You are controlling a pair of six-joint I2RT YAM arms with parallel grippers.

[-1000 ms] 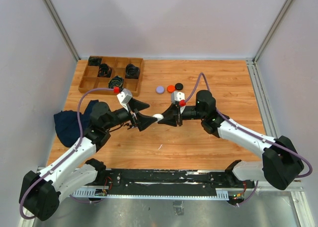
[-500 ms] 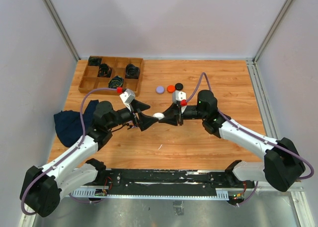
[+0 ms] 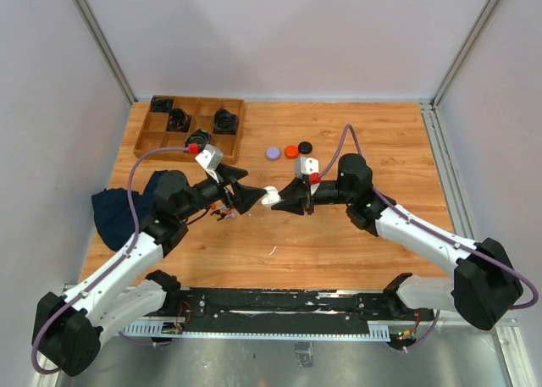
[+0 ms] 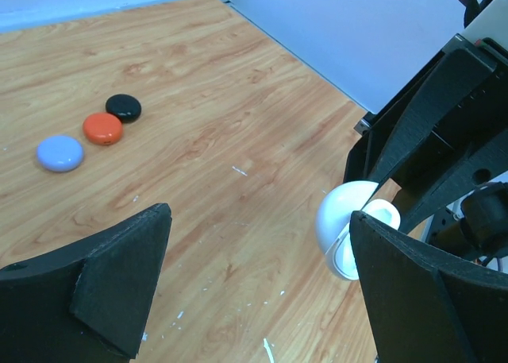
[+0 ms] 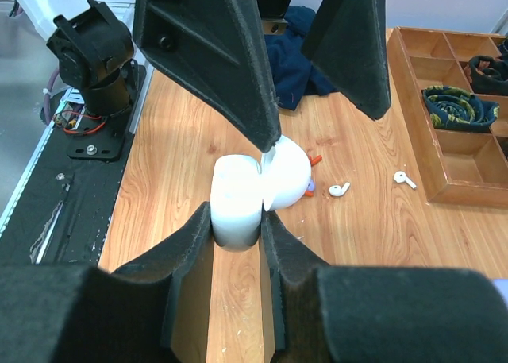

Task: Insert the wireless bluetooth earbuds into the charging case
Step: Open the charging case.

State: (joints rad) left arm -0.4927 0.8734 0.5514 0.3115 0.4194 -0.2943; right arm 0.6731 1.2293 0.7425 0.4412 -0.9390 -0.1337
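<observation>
My right pincer [image 5: 236, 217] is clenched on the white charging case [image 5: 235, 196], one finger on each flat side. It holds the case off the tabletop [image 3: 381, 133], as far as I can judge, with the lid [image 5: 290, 171] swung open and the mouth turned toward my left arm. My left pincer [image 4: 258, 220] is released, fingers spread wide and grasping nothing, and it hangs just beside the case with its tips pointing at that open mouth. What the next move turns on is that the earbuds [image 5: 339, 190] are not between my two pincers. They lie flat on the tabletop, lower than the case and past it on my left arm's side, between the case and the wooden tray [image 5: 444, 195] of coiled cables [image 5: 448, 105]. The nearest of them, white, lies just beyond the lid, and a second white bud [image 5: 404, 179] lies close to the tray wall. The small orange and purple buds [image 5: 310, 188] are half hidden behind the lid's edge. So I judge the left pincer to be the nearer one, and it is the only free one. It would have to drop toward the tabletop rather than reach on toward the case. The buds are small, but I can tell how the stems of the two white ones lie. My left wrist view misses them and takes in the white charging case and the three round cases [image 4: 102, 127] close together.
</observation>
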